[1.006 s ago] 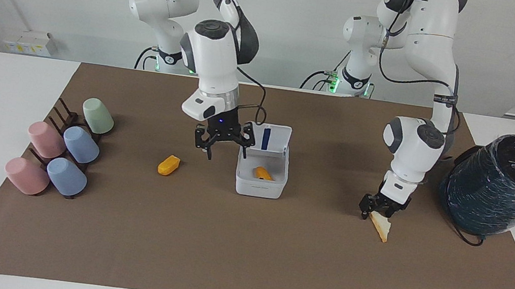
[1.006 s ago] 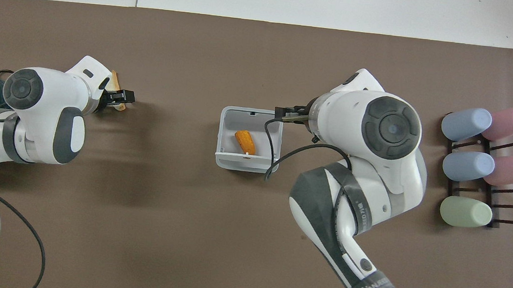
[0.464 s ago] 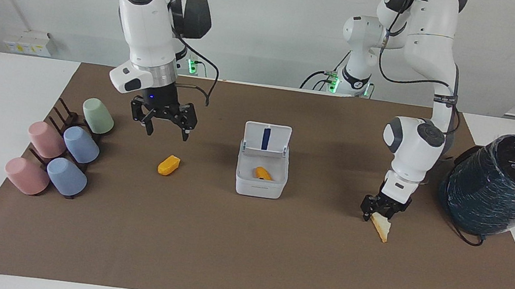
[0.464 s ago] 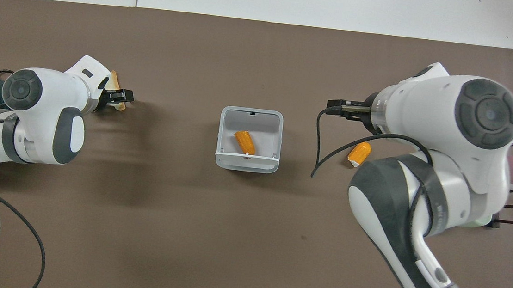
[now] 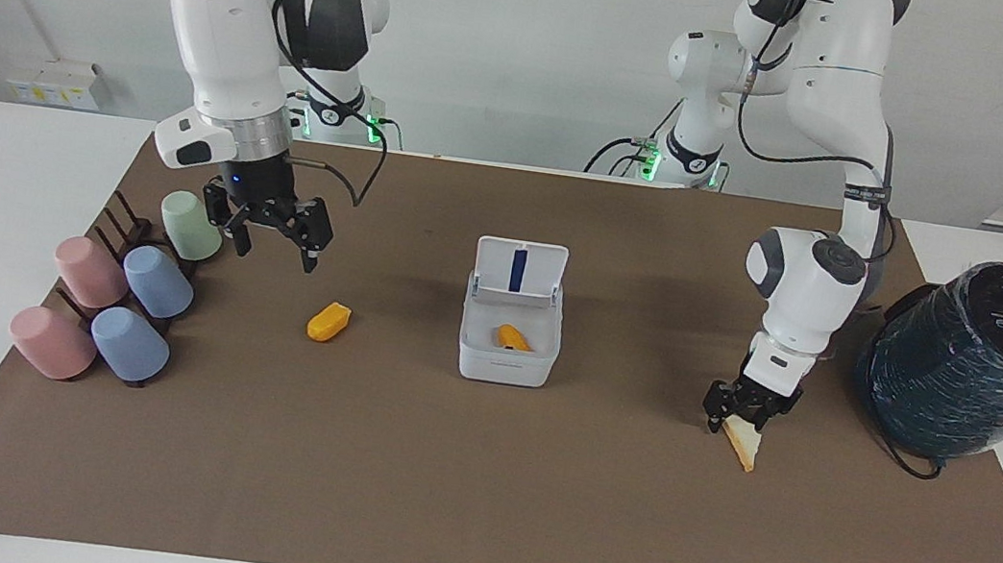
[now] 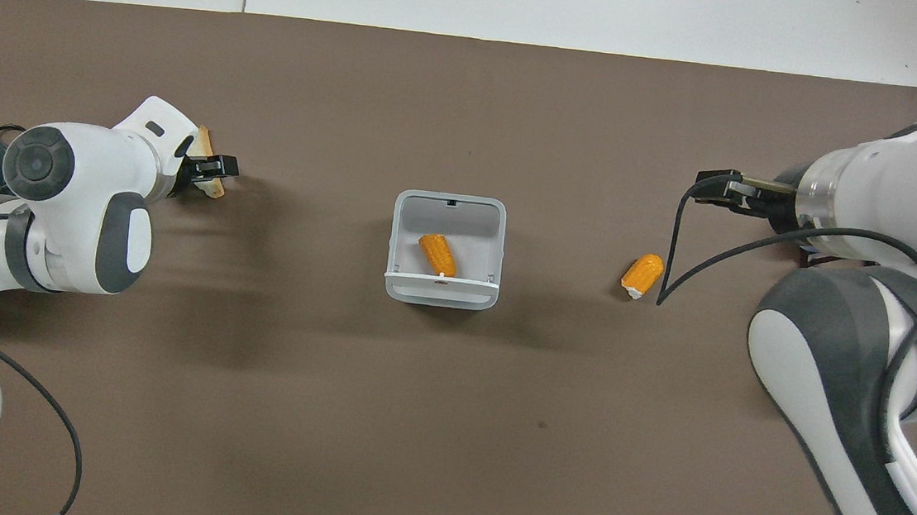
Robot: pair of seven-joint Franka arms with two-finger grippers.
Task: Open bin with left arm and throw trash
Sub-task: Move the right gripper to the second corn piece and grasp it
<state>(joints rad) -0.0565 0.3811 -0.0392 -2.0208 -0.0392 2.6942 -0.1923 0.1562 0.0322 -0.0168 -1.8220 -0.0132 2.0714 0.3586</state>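
At mat centre: bin (image 5: pixel 509 341) lid up, one orange chunk (image 5: pixel 512 337) inside | second chunk (image 5: pixel 328 321) outside, near right gripper (image 5: pixel 273 237), spread, empty | left gripper (image 5: pixel 747 411) clamps bread wedge (image 5: pixel 742 441) on mat

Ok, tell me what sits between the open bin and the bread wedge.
Nothing: in both views only bare brown mat lies between the bin and the bread wedge, which the left pincer is down on.
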